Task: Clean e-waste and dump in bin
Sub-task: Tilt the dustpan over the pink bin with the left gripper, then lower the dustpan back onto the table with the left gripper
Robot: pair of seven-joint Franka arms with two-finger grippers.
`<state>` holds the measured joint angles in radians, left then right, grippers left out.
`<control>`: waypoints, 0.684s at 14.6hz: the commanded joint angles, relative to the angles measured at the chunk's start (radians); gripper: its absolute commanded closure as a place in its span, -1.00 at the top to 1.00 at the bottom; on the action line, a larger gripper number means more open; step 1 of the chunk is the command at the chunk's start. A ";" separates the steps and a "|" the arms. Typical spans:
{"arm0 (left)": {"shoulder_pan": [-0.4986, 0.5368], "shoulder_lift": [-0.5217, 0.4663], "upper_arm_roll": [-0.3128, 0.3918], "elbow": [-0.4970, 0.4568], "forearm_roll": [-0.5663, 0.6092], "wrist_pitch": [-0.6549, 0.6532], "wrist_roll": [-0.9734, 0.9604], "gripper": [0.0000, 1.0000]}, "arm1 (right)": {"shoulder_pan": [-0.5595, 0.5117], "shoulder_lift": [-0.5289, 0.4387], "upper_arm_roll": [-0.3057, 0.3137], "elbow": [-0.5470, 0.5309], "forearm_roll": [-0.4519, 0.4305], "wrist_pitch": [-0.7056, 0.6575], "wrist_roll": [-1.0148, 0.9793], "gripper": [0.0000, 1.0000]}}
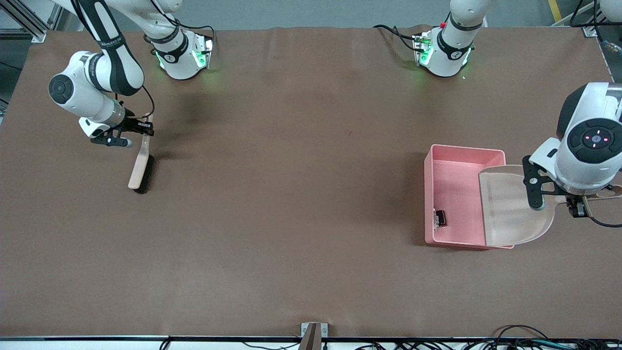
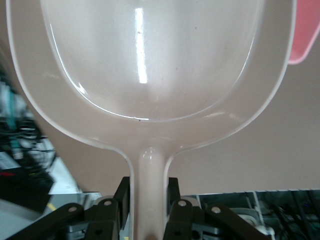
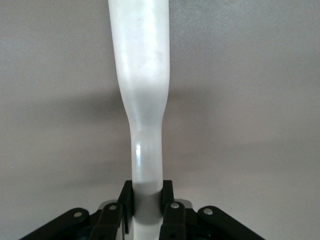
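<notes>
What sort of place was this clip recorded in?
Most likely a robotics lab or test bench: two Franka arms are bolted along one edge of a wide table under a brown cover, cables trail along the table edge nearest the front camera, and aluminium framing shows at a corner.

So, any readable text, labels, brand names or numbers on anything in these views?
None can be read.
Right arm: lettering on its dark band, too small to read.
Bin, dustpan, brush: no markings visible.
E-waste: too small to tell.
</notes>
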<state>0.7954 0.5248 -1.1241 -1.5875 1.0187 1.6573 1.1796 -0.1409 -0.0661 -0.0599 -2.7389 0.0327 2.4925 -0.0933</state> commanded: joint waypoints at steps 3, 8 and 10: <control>-0.155 0.011 -0.011 0.096 -0.069 -0.016 -0.111 -0.51 | -0.022 0.020 0.014 0.002 -0.004 0.022 -0.002 -0.55; -0.318 0.050 -0.010 0.113 -0.103 -0.005 -0.375 -0.50 | -0.022 0.019 0.014 0.005 -0.004 0.020 0.000 -0.05; -0.385 0.104 -0.006 0.133 -0.104 -0.004 -0.460 -0.50 | -0.022 0.019 0.014 0.007 -0.004 0.019 0.001 0.01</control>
<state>0.4694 0.5680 -1.1340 -1.5063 0.9254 1.6583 0.7824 -0.1422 -0.0536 -0.0599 -2.7354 0.0329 2.5040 -0.0928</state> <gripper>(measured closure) 0.661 0.524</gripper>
